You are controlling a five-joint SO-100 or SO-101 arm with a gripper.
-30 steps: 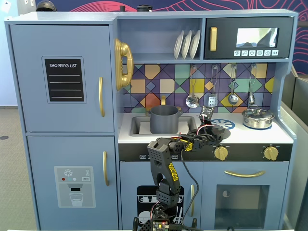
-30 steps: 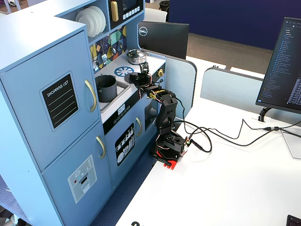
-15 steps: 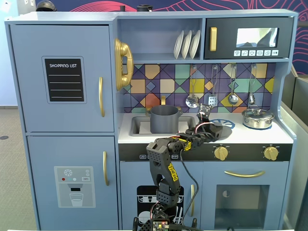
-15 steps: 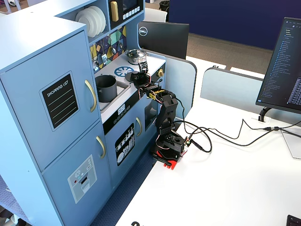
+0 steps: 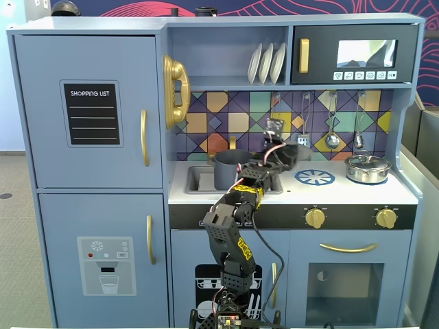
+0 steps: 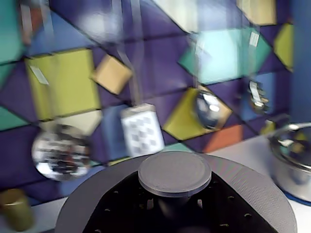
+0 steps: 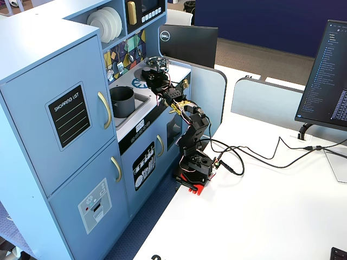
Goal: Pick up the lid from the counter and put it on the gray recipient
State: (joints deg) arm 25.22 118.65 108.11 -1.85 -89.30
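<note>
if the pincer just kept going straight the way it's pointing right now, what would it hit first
Most likely the tiled back wall, around the hanging white grater. The pincer, shut on the lid, faces it in the wrist view; the picture is blurred and depth is unclear.

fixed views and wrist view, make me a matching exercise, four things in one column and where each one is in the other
Things:
1. lid
2. gray pot
3. steel pot
4. white plates

Places:
a. on the shelf left of the microwave
b. in the sink
c. right end of the counter
d. fills the bottom of the wrist view

Pairs: 1-d, 2-b, 3-c, 4-a
</note>
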